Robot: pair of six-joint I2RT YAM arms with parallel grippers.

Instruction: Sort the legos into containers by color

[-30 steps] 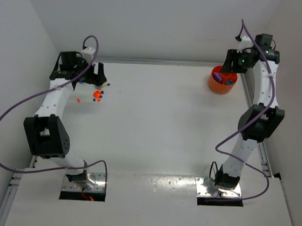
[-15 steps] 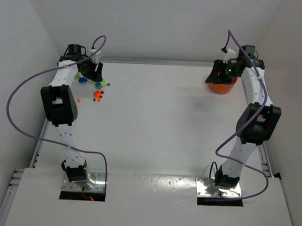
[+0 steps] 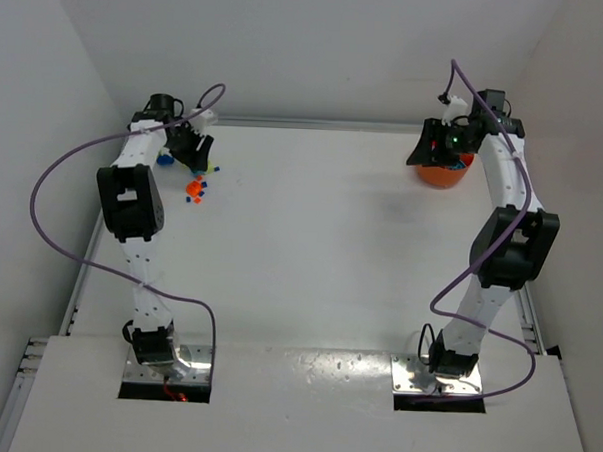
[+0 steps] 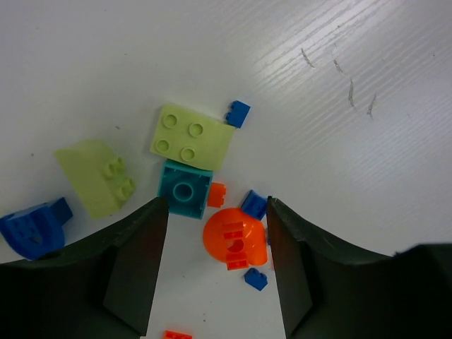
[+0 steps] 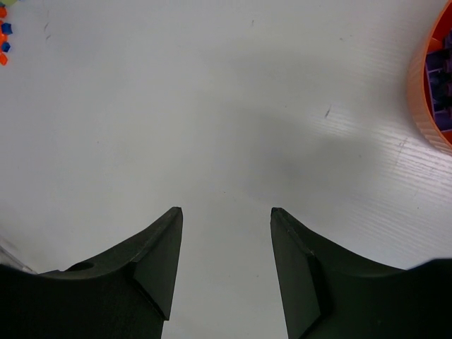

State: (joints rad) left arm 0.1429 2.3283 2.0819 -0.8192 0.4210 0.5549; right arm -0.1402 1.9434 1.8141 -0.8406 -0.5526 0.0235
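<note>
Legos (image 3: pixel 194 188) heaped on the table beneath the left claw (image 4: pixel 217 212). Over the last second this arm has swung in over the heap, and its jaws have narrowed from wide to half-spread. They stand open, gripping nothing. A domed orange piece (image 4: pixel 235 240) lies between the fingers, close against one of them, so a pick seems at hand. Just ahead of the tips are a teal brick (image 4: pixel 185 188), a yellow-green plate (image 4: pixel 192 136) and a small blue brick (image 4: pixel 239 113). Outside the other finger lie a yellow-green slope (image 4: pixel 95 176) and a blue piece (image 4: pixel 32 229). The right claw (image 5: pixel 226 212), open and empty, has shifted beside the orange bowl (image 5: pixel 424 99), well apart from the heap.
</note>
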